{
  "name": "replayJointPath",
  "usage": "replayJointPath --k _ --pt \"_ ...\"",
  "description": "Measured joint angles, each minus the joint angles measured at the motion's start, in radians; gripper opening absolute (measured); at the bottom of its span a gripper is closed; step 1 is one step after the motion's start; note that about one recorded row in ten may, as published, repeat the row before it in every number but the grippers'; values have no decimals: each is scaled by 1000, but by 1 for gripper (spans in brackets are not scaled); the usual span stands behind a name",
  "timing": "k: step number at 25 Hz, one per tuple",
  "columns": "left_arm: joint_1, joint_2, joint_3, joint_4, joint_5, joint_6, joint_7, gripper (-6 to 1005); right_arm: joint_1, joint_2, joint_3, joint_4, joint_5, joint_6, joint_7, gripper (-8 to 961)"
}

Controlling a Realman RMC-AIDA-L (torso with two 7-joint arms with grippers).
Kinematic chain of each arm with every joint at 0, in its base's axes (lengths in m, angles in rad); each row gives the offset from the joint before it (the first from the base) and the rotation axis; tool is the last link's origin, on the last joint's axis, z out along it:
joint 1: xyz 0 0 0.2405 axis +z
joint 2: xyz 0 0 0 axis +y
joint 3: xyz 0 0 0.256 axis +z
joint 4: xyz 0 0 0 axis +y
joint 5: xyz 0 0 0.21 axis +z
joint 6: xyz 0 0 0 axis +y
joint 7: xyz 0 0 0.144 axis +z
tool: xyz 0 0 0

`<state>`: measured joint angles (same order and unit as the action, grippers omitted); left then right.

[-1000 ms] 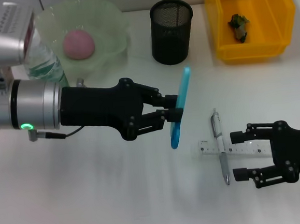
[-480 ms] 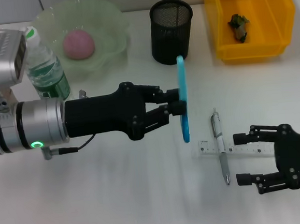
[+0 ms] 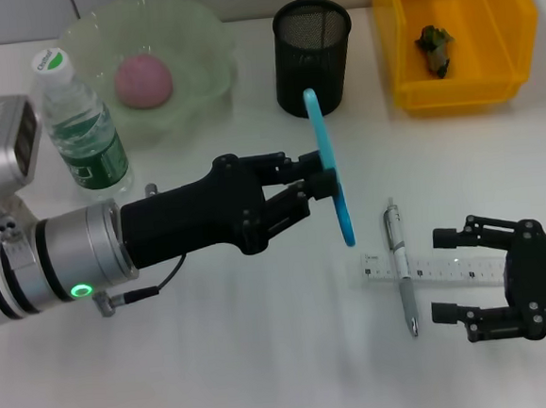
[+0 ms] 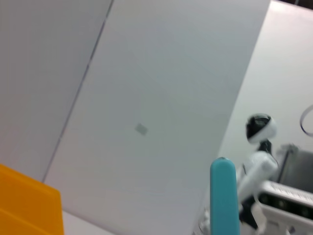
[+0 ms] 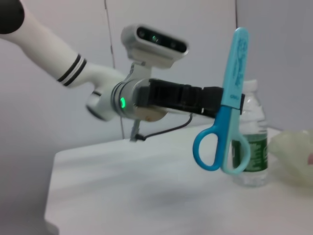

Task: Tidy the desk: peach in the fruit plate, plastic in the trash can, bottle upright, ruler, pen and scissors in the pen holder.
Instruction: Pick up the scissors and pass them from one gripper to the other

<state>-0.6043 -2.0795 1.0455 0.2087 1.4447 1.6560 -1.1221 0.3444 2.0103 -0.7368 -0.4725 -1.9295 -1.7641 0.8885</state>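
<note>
Left arm: reaches across from the left, forearm level | left gripper [image 3: 321, 187]: fingers clamped on the scissors [image 3: 329, 166], raised above the desk | right gripper [image 3: 454, 275]: low at right, fingers spread, holding nothing

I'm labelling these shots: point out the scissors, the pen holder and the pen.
scissors [image 3: 330, 166], head view, middle of the blade cover.
pen holder [image 3: 312, 76], head view, front mesh wall.
pen [image 3: 401, 262], head view, middle of the barrel.

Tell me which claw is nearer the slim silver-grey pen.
Right. The right claw, open, sits just beside the slim silver-grey pen on the white desk. The left claw, holding the blue-handled scissors, is farther off above it.
</note>
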Motion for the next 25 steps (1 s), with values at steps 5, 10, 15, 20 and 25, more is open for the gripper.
replayJointPath --k 5,10,15,20,25 --pt "-2 0 -6 -96 -64 1 59 257 -1 8 51 51 1 9 -69 829" --pt "-1 0 -10 -159 -111 18 68 258 -17 38 96 62 5 24 -132 828" --pt "-6 -1 -52 -213 -134 52 65 260 -28 65 164 100 5 38 -223 829" --pt "-7 0 -117 -265 -135 60 58 261 -13 66 243 190 6 47 -304 828" --pt "-13 0 -178 -303 -133 56 21 263 -2 70 333 285 8 55 -413 829"
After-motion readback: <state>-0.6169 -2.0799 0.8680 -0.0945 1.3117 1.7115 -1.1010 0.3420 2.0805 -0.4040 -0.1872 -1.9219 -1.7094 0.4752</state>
